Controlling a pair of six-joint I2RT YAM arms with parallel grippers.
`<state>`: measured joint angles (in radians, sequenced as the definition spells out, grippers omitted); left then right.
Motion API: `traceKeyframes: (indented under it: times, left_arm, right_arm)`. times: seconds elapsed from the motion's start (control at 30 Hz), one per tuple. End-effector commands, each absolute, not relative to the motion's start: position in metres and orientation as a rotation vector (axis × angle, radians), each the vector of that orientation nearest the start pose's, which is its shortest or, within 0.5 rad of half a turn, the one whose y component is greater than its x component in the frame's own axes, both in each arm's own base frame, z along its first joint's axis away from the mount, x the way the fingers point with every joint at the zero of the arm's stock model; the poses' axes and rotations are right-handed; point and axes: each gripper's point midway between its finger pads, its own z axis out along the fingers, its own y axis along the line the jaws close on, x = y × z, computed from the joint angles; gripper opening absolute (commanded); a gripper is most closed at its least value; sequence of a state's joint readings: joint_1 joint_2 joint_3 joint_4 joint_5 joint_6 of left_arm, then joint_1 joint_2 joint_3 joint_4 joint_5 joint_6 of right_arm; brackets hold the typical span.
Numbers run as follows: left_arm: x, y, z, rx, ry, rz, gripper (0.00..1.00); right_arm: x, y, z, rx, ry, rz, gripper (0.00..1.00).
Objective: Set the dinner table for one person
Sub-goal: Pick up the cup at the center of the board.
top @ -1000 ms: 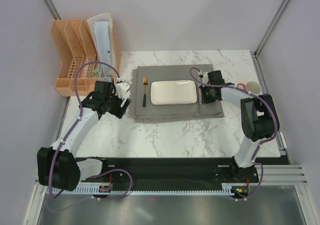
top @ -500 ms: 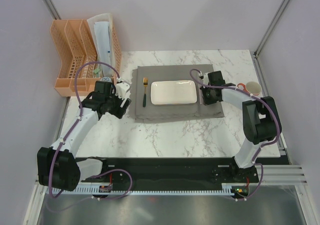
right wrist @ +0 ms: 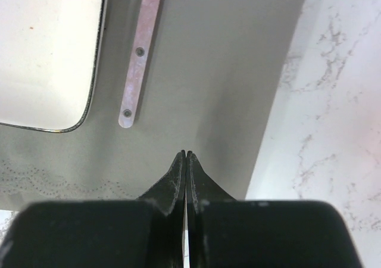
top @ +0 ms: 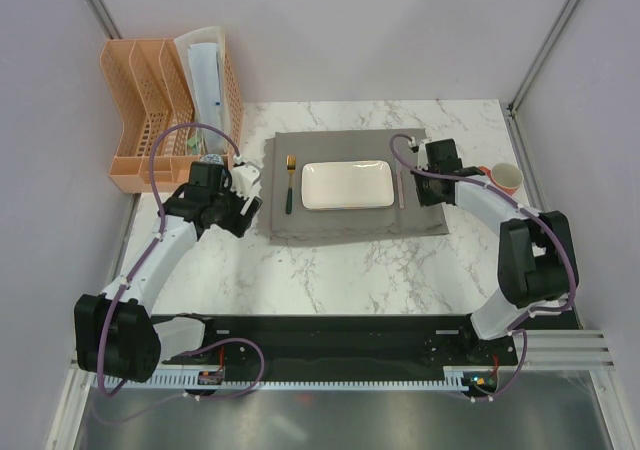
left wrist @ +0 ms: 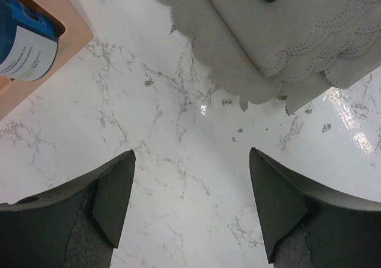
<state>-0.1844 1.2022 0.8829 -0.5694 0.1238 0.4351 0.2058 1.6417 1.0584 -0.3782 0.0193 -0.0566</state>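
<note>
The white marble dinner table carries a grey scallop-edged placemat. On it lie a white rectangular plate, a green-handled fork left of the plate, and a pink-handled knife right of the plate. The knife handle shows beside the plate corner. My right gripper is shut and empty, its tips over bare placemat right of the knife. My left gripper is open and empty over bare marble, just left of the placemat's corner.
A white cup with a red handle stands at the table's right edge. An orange rack stands at the back left, and a blue-labelled can lies in it. Grey walls close in on both sides.
My right gripper has drawn back to the right from the plate's right edge, and the knife now shows lying on the placemat. The left arm has not moved.
</note>
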Motion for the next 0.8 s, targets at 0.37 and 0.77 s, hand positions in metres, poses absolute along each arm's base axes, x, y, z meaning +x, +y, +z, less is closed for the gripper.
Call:
traceKeyframes:
  times: [0.37, 0.77]
  left_arm:
    - [0.305, -0.056, 0.136, 0.813, 2.242, 0.005, 0.83]
    - [0.303, -0.055, 0.138, 0.815, 2.237, 0.009, 0.84]
  right_arm:
    - [0.359, 0.030, 0.039, -0.275, 2.639, -0.162, 0.00]
    - [0.347, 0.016, 0.008, -0.241, 2.740, -0.241, 0.00]
